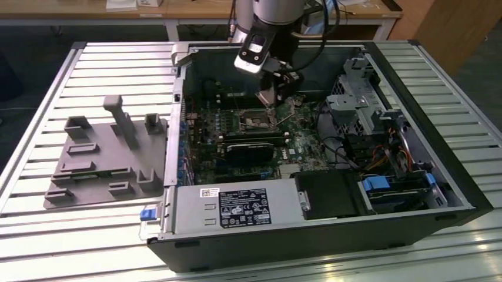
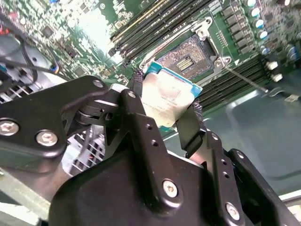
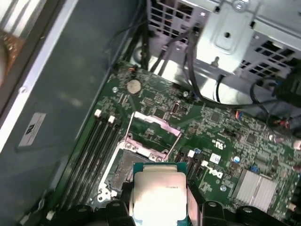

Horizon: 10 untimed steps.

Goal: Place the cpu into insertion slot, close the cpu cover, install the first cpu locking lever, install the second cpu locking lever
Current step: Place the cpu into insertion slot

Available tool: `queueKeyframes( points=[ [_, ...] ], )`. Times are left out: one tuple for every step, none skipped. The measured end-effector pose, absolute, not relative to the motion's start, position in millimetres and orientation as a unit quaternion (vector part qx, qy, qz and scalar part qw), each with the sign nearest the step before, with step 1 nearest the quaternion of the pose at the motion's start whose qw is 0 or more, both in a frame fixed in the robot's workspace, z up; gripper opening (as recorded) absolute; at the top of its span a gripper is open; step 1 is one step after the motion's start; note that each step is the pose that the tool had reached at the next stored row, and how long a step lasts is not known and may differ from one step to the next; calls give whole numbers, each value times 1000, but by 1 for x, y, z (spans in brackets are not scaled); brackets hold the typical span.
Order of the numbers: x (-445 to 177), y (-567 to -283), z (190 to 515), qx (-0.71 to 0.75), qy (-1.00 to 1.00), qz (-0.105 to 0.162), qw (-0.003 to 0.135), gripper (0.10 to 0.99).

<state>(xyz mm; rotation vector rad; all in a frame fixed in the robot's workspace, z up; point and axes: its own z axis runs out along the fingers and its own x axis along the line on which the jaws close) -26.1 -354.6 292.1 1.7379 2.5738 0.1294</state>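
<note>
Now my end effector [image 2: 167, 95] is clenched on the cpu [image 2: 163, 106], with one finger on each of two opposite edges. The chip's silvery top shows in both wrist views. I hold it tilted just above the slot [image 2: 186, 55], not seated, and the slot's dark centre lies bare. In the first wrist view the cpu [image 3: 159, 195] hides the slot's near edge [image 3: 126, 170]. The cover [image 3: 157, 124] stands swung up on the slot's far side, its cut-out middle showing the green board [image 3: 221, 136] behind it. A thin lever [image 2: 244, 78] lies swung out beside the slot. Long black memory slots [image 3: 94, 150] run close alongside it.

In the exterior view my end effector [image 1: 274, 104] reaches down into the open case [image 1: 443, 182], over the far middle of the board. The case lies on its side on the slatted bench [image 1: 94, 64]. A grey fixture [image 1: 102, 158] sits on the bench at the exterior view's left, just beside the case.
</note>
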Motion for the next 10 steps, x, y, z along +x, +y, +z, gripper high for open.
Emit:
queueKeyframes(
  points=[
    [-26,-355,291,567,823,41,17,533],
    [-26,-355,291,574,818,41,17,533],
    [-26,-355,290,582,812,41,18,533],
    [-26,-355,289,589,807,41,18,533],
    [-26,-355,289,596,802,41,19,533],
    [-26,-355,288,603,797,41,19,533],
    [-26,-355,287,609,792,40,19,533],
    [-26,-355,287,614,788,40,19,533],
    [-26,-355,286,620,783,40,20,533],
    [-26,-354,285,627,778,40,20,533]
  ],
)
